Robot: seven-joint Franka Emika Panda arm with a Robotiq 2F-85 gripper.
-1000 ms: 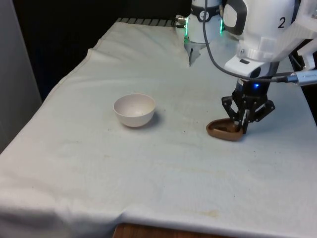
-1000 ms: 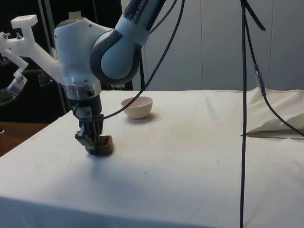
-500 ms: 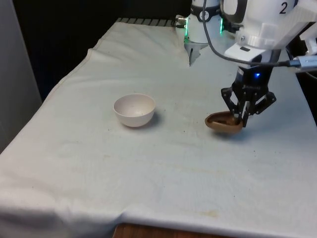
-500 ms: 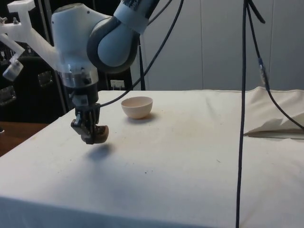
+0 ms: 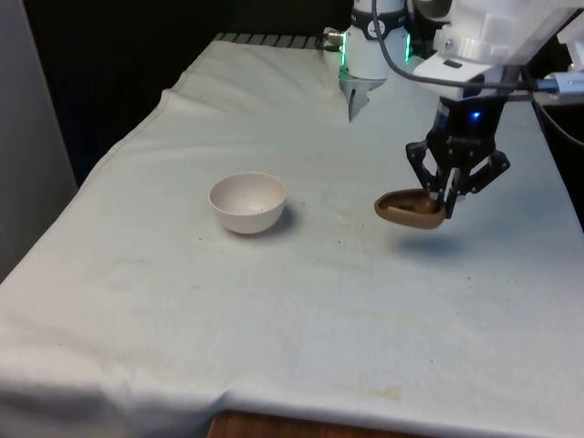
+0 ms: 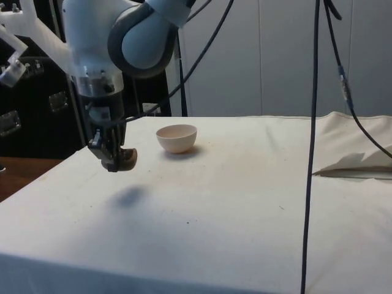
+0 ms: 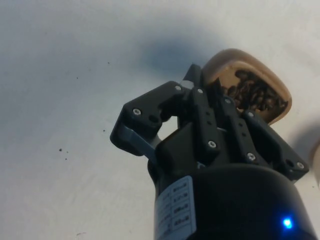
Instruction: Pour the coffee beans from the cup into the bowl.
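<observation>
The wrist view looks straight into the brown cup [image 7: 247, 90] and shows a heap of dark coffee beans [image 7: 255, 94] inside it, with the pincer [image 7: 212, 92] clamped narrow on the cup's rim. The front view does not let the beans be made out; it shows the cup [image 5: 411, 209] as a shallow brown dish hanging from the pincer [image 5: 449, 206], clear of the cloth, with a soft shadow [image 5: 438, 245] lying below it. The side view confirms the gap: the cup [image 6: 125, 159] hangs in the air in the pincer [image 6: 110, 160] and its shadow [image 6: 127, 197] lies well below on the cloth.

The pale bowl [image 5: 247, 203] stands upright on the tabletop [image 5: 301, 310], well apart from the cup, towards the front view's left. In the side view the bowl [image 6: 177, 138] sits farther back than the cup.

The tabletop is draped in a white cloth with faint stains and a few dark specks [image 7: 62, 150]. Along the front edge a strip of wood [image 5: 274, 427] shows under the cloth. The side view has dark cabinets [image 6: 37, 104] on one side and a pale wall [image 6: 269, 55] behind, with black cables [image 6: 312, 141] hanging down in front.

The white arm [image 5: 497, 32] reaches down from above, its wrist pointing almost straight down at the cloth, and the cup is held roughly level.
</observation>
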